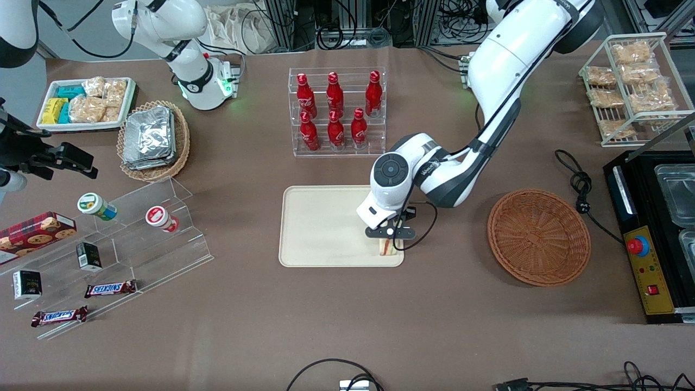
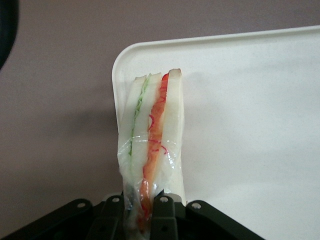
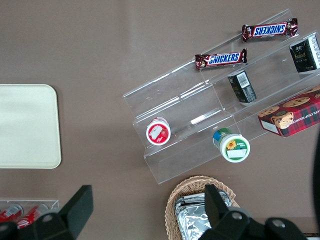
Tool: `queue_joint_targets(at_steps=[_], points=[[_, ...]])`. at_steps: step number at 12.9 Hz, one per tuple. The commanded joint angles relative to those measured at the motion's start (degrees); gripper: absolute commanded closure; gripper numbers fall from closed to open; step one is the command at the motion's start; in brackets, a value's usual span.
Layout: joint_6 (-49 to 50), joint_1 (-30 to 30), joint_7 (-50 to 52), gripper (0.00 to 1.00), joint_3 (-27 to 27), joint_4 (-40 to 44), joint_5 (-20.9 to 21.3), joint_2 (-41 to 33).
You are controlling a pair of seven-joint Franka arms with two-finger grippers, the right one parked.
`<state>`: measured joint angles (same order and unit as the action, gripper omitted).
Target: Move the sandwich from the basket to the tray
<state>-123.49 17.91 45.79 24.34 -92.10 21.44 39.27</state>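
The sandwich (image 2: 155, 135), a clear-wrapped wedge of white bread with orange-red and green filling, stands between the black fingers (image 2: 165, 215) of my gripper (image 2: 142, 212), which is shut on it. In the front view the gripper (image 1: 389, 239) holds the sandwich (image 1: 386, 248) over the corner of the cream tray (image 1: 320, 228) that is nearest the camera and nearest the basket. The tray corner (image 2: 125, 55) shows under the sandwich. Whether the sandwich touches the tray I cannot tell. The round orange-brown wicker basket (image 1: 538, 236) lies empty beside the tray, toward the working arm's end.
A clear rack of red bottles (image 1: 336, 111) stands farther from the camera than the tray. Clear stepped shelves with cups and snack bars (image 1: 125, 239) lie toward the parked arm's end, with a foil-packet basket (image 1: 153, 140). A black machine (image 1: 651, 239) and cable (image 1: 581, 187) sit near the basket.
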Motion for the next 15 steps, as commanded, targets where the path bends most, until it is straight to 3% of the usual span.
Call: queue_joint_targets(at_steps=[1, 2, 9, 11, 14, 15], points=[[-1.7, 1.9, 1.7, 0.36, -1.8, 1.3, 1.2, 0.9], [-2.1, 1.9, 1.6, 0.00, -2.2, 1.2, 1.3, 0.8], [-4.3, 1.3, 1.1, 0.00, -2.5, 1.2, -0.3, -3.0], [-4.3, -0.1, 0.1, 0.00, -2.5, 1.2, -4.9, -6.7], [-3.7, -4.4, -10.2, 0.00, -2.8, -1.9, -7.4, -14.2], [-2.9, -6.8, -12.4, 0.00, -2.9, -3.2, -10.1, -17.1]])
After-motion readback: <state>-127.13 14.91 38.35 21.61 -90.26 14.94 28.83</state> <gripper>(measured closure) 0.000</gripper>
